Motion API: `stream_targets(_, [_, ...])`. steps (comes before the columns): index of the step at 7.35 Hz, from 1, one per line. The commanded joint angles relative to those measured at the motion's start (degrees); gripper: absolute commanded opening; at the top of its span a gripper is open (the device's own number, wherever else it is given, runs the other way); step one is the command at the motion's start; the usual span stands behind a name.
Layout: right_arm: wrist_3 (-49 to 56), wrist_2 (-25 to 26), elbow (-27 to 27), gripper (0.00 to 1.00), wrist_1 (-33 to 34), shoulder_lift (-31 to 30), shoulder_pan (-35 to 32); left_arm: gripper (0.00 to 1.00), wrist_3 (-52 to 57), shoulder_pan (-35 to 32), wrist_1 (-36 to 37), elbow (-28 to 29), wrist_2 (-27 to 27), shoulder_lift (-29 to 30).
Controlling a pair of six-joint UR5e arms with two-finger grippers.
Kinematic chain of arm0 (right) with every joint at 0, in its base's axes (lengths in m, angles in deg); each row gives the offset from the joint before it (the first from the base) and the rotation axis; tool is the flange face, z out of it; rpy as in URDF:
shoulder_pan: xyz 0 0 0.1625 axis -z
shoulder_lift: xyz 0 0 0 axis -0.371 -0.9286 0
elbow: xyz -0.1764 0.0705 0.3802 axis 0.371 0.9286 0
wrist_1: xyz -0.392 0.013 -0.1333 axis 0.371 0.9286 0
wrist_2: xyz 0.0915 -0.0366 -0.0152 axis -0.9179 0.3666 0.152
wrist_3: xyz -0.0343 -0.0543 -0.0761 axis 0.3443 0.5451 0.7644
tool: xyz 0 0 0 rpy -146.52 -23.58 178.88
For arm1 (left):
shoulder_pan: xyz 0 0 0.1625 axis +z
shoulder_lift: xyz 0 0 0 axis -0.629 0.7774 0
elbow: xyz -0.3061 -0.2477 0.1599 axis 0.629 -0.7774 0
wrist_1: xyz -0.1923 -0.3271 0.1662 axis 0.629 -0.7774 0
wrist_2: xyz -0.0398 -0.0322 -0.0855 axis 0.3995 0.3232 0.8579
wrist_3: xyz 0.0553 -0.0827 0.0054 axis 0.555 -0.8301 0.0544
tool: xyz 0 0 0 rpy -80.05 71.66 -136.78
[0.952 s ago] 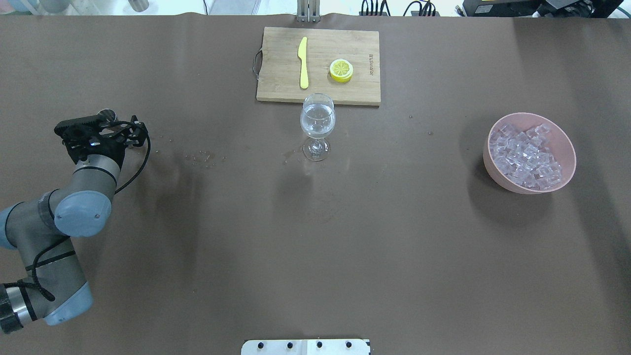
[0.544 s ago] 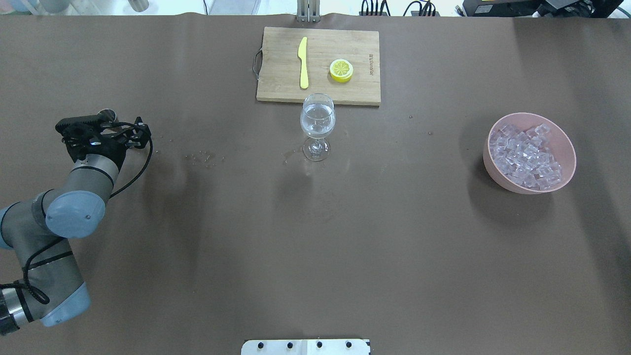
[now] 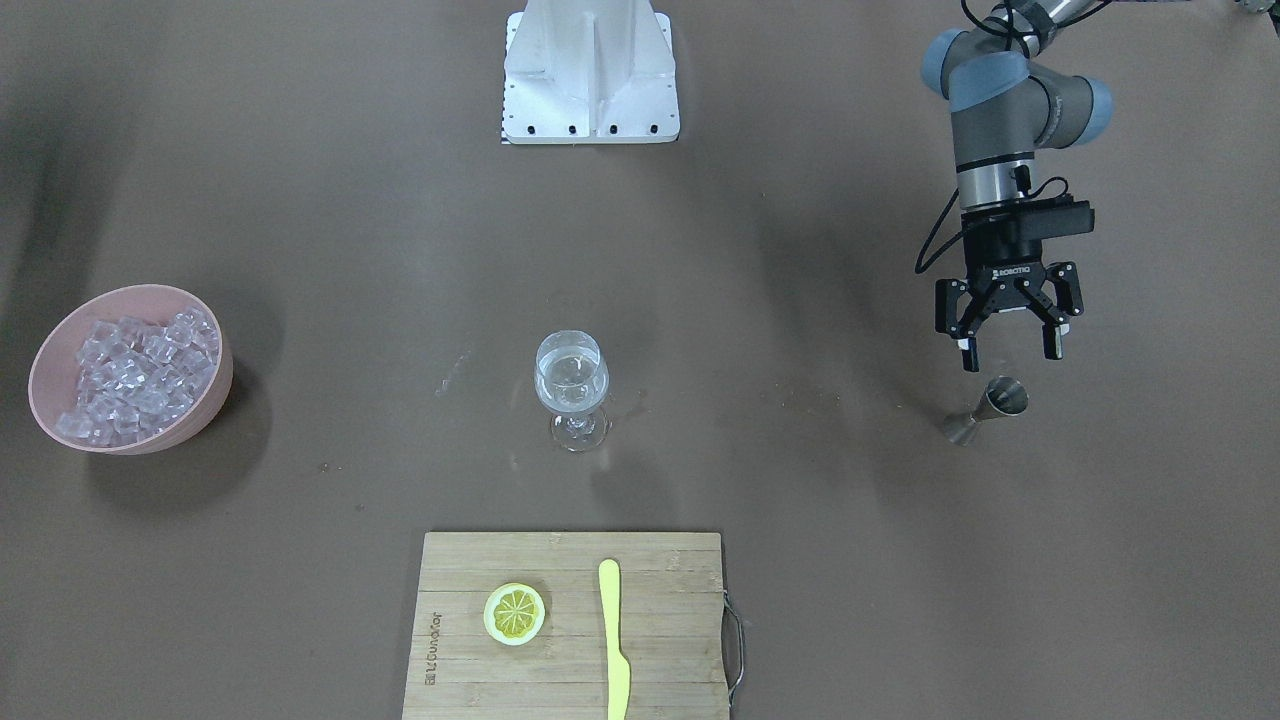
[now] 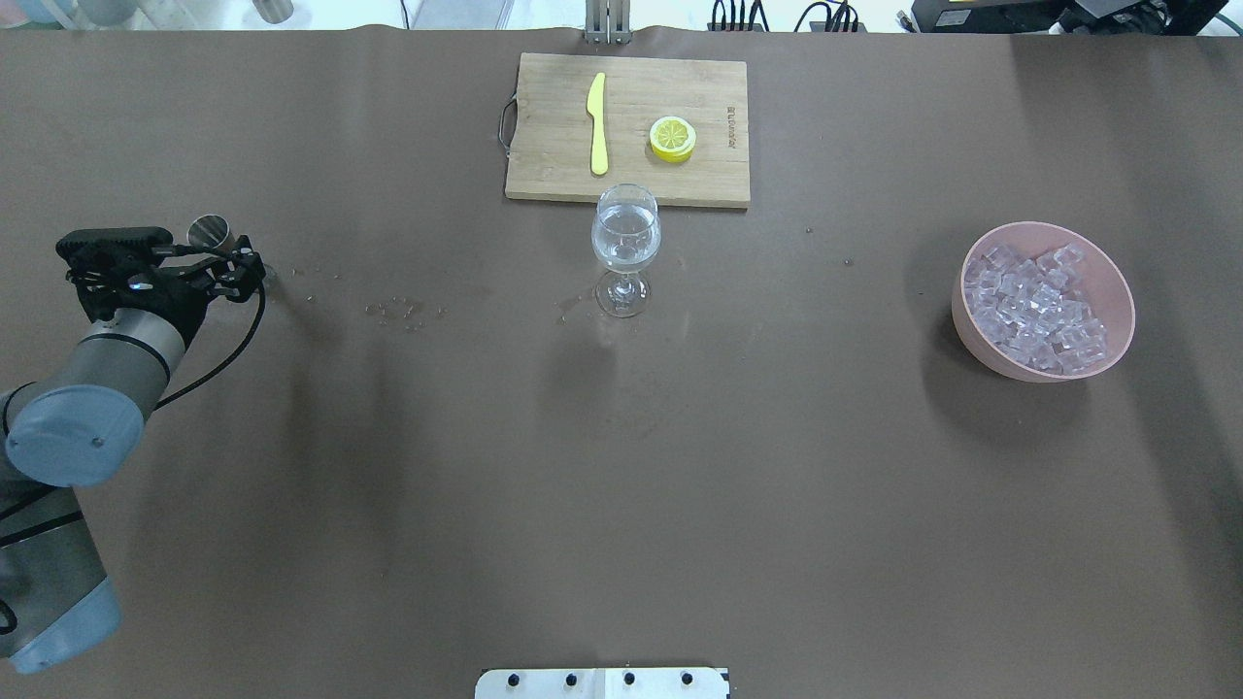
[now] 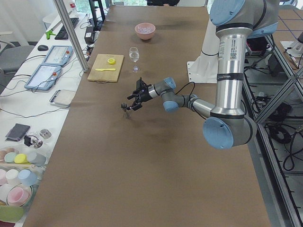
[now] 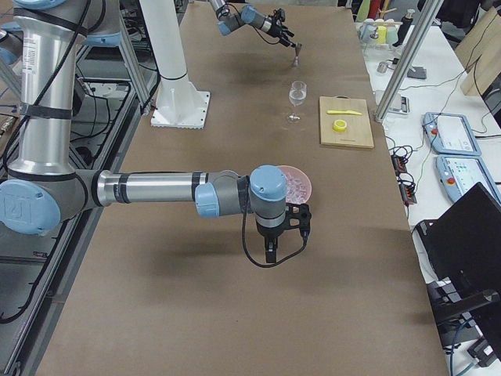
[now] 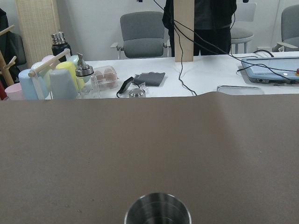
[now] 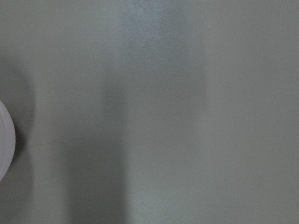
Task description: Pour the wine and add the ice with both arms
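Note:
A wine glass [image 3: 571, 385] stands at the table's middle with a little clear wine [image 4: 624, 249] in it. A pink bowl [image 4: 979, 351] heaped with ice [image 4: 1037, 306] sits at the right; it also shows in the front view [image 3: 205, 415]. My left gripper [image 3: 1010, 345] is open and empty, close to a small steel jigger [image 3: 985, 410] that stands on the table. The jigger's rim [image 7: 158, 211] fills the bottom of the left wrist view. My right gripper [image 6: 270, 249] hangs low beside the bowl; it is open.
A wooden cutting board [image 4: 554, 180] with a yellow knife [image 4: 597, 121] and a lemon slice [image 4: 672, 138] lies just behind the glass. Small drops [image 4: 403, 311] mark the table between jigger and glass. The white mounting base [image 3: 590, 75] stands on the robot's side.
My left arm has risen a little, still close to the jigger, which now stands uncovered. The glass and bowl have not moved.

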Motion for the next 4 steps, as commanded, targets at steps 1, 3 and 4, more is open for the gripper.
stream_targets(1, [0.1, 0.0, -0.1, 1.0, 0.0, 0.0, -0.3, 0.98, 5.4, -2.5, 0.1, -4.7, 7.2, -2.0])
stream_targets(3, [0.1, 0.0, -0.2, 1.0, 0.0, 0.0, -0.4, 0.98, 16.8, -9.6, 1.5, -5.5, 24.7, -2.0])
stream_targets(4, [0.0, 0.0, -0.2, 1.0, 0.0, 0.0, -0.5, 0.98, 22.8, -12.6, 1.8, -5.6, 30.5, -2.2])
